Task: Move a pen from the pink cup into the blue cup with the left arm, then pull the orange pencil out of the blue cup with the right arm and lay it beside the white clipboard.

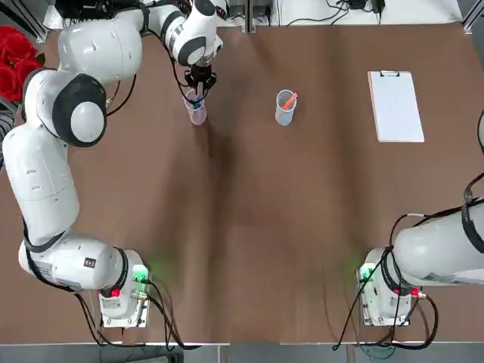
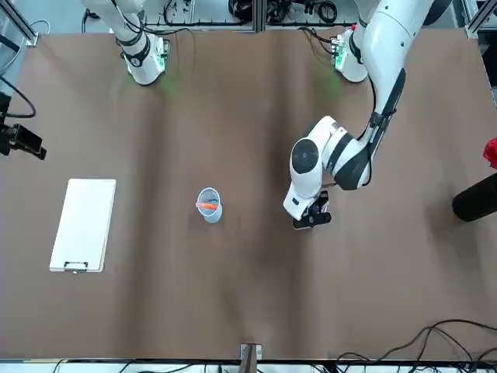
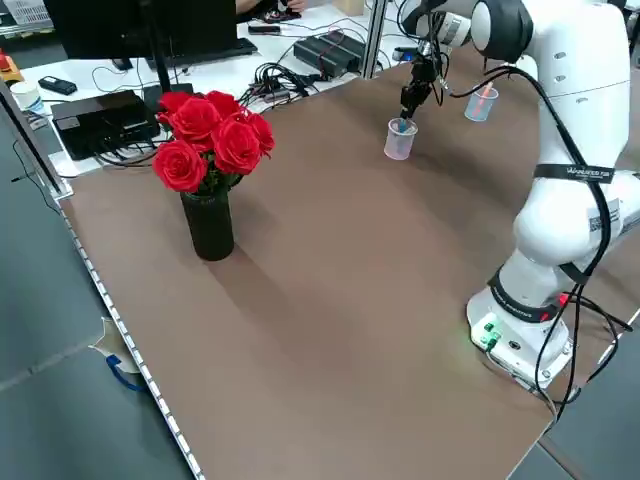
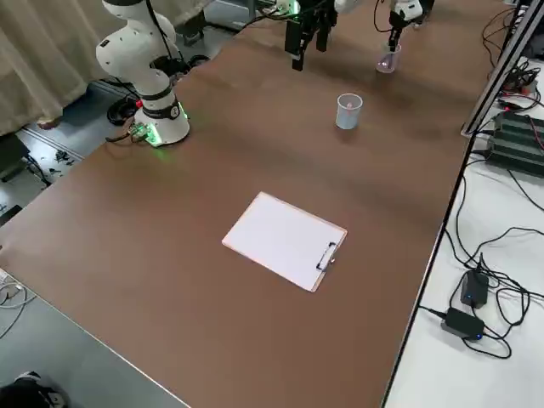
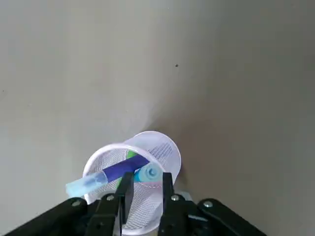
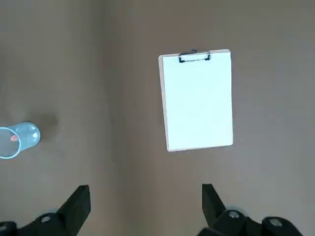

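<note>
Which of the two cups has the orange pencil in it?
The blue cup, nearer the clipboard; the pink cup, with the left claw at its pens, has none showing.

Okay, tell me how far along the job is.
Neither move looks done: the orange pencil is in the blue cup. In hand: the left gripper is at the pink cup. Left: the pen transfer, then laying the pencil beside the white clipboard.

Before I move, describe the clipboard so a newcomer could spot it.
On the brown table, find the blue cup. The clipboard lies flat on the robot's right of it, a white rectangle with a dark clip. Unlike both cups, it is flat and holds no pens.
</note>
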You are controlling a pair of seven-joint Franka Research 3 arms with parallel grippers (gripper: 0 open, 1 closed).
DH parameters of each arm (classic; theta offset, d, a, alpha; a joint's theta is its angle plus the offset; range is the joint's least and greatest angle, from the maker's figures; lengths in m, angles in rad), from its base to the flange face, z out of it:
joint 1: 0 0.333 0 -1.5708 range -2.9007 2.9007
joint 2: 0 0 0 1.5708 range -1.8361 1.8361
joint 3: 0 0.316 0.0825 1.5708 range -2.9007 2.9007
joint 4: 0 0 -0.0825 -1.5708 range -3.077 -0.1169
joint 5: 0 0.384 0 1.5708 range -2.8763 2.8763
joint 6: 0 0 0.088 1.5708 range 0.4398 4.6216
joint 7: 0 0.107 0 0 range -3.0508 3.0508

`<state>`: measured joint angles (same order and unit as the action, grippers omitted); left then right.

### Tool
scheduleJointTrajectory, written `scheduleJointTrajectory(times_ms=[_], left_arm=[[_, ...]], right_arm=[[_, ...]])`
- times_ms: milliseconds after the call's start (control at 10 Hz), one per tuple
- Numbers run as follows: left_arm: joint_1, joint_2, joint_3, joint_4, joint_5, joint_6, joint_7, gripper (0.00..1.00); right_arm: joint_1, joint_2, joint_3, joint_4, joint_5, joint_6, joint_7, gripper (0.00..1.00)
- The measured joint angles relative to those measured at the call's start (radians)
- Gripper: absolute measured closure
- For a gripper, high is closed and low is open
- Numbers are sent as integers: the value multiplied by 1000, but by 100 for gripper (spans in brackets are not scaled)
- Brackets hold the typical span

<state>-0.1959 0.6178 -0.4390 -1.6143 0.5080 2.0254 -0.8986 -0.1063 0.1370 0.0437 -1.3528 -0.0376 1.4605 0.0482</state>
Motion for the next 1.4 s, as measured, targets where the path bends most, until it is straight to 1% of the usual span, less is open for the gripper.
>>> scheduleJointTrajectory(times_ms=[400, 600, 800, 900, 1200, 1400], left_arm=[[1, 5, 0, 0, 2, 6, 2, 69], [1, 9, 0, 0, 2, 14, 2, 71], [1, 9, 0, 0, 3, 17, 3, 75], [1, 9, 0, 2, 6, 17, 3, 81], [5, 6, 0, 9, 8, 18, 3, 82], [6, -9, 0, 12, 8, 17, 3, 83]], right_arm=[[-11, 0, 1, 0, 0, 0, -4, 0], [-11, 0, 2, 0, 0, 0, -5, 0], [-11, 0, 5, 0, 0, 0, -5, 0], [-11, 0, 5, 0, 0, 0, -5, 0], [-11, 0, 4, 0, 0, 0, -5, 0], [-11, 0, 4, 0, 0, 2, -6, 0]])
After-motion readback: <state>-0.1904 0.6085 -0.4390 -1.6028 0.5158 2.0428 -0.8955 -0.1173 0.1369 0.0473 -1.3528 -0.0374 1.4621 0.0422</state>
